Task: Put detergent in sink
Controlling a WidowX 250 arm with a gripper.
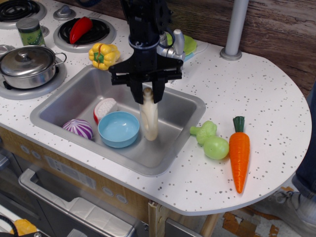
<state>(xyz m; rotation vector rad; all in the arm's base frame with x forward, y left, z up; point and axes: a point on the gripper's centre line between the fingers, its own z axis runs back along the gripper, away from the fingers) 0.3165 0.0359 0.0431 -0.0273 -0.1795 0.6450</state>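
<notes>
Bright, even light; soft shadows; slightly soft focus throughout

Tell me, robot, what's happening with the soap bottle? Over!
Black robot hand shut on cream-white plastic jug-shaped detergent bottle. Bottle upright inside grey steel sink. Round blue bowl close beside it.

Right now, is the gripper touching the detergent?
Touching. The one view shows the gripper fingers closed on the cap end of the detergent, hanging upright in the sink.
</notes>
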